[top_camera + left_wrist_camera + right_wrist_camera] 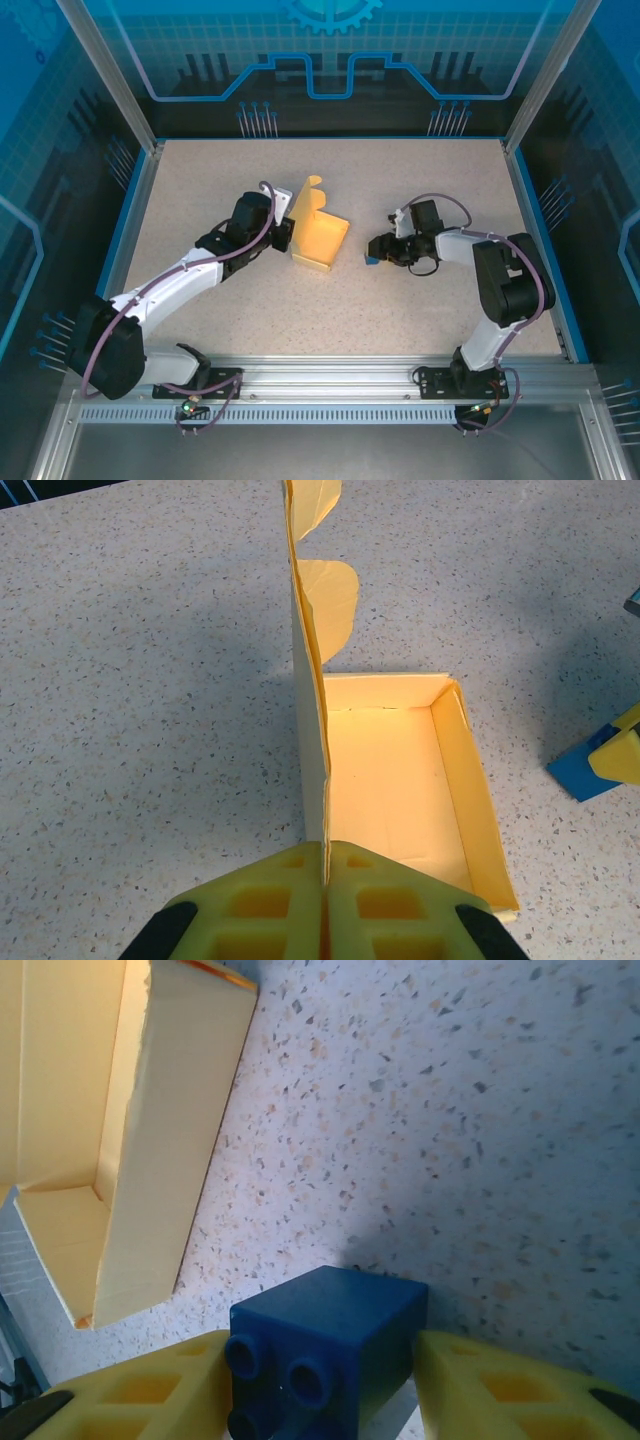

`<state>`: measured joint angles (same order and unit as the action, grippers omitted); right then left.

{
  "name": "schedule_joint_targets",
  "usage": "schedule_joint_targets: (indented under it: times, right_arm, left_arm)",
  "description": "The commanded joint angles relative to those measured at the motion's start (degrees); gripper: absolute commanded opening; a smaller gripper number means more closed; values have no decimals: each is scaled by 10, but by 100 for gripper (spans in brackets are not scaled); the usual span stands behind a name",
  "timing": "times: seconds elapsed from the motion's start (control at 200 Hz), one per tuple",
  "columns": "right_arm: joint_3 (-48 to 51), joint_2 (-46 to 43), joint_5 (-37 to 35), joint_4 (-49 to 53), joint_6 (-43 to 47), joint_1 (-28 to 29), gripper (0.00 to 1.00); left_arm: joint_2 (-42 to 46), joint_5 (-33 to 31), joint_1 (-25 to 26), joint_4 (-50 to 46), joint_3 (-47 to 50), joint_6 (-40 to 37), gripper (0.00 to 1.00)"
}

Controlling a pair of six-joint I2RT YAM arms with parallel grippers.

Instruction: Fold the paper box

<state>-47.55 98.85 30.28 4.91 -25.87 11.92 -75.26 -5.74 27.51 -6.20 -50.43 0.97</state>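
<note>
Left claw clenched on upright flap of paper box; right claw astride blue block, gripping or released: cannot tell.

The table is speckled beige, edged by a blue strip. Aluminium posts rise at its far corners, carrying blue-tinted panels printed with circuit lines and a gear. A slotted aluminium rail runs along the near edge. Shadows are soft.

Speckled beige desk, blue edging. Paper box sits left of centre, tray open-topped, 1 flap standing upright. Small blue block near its right side.
</note>
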Motion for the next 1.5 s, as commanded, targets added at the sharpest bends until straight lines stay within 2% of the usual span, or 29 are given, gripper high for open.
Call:
schedule_joint_targets:
  times: [0.0, 0.075, 0.16, 0.32, 0.435, 0.59, 0.745, 0.871, 1.196, 1.496]
  right_arm:
    - [11, -11, -14, 23, 26, -2, 49]
    - [2, -16, -29, 39, 38, 8, 45]
    - [-10, -34, -81, 65, 59, 33, 39]
    - [-25, -91, -204, 91, 92, 109, 33]
    - [-67, -110, -252, 78, 101, 164, 30]
    - [-121, -84, -364, 47, 157, 248, 27]
    - [-168, -30, -468, 23, 258, 295, 29]
    - [-179, 9, -521, -15, 347, 324, 30]
    - [-172, 62, -569, -71, 468, 339, 30]
    - [-168, 99, -591, -91, 530, 344, 31]
  left_arm:
    - [20, 5, -5, -2, 1, -1, 8]
    - [19, 5, -4, -3, 1, -1, 8]
    - [20, 5, -5, -4, 1, 0, 8]
    - [22, 6, -5, -7, 1, 6, 8]
    - [22, 15, -5, -6, 1, 19, 8]
    - [18, 24, -5, -9, -3, 38, 8]
    - [17, 21, -5, -20, -10, 50, 8]
    - [16, 27, -9, -22, -12, 54, 7]
    - [14, 35, -16, -27, -16, 50, 7]
    - [16, 34, -20, -34, -20, 44, 7]
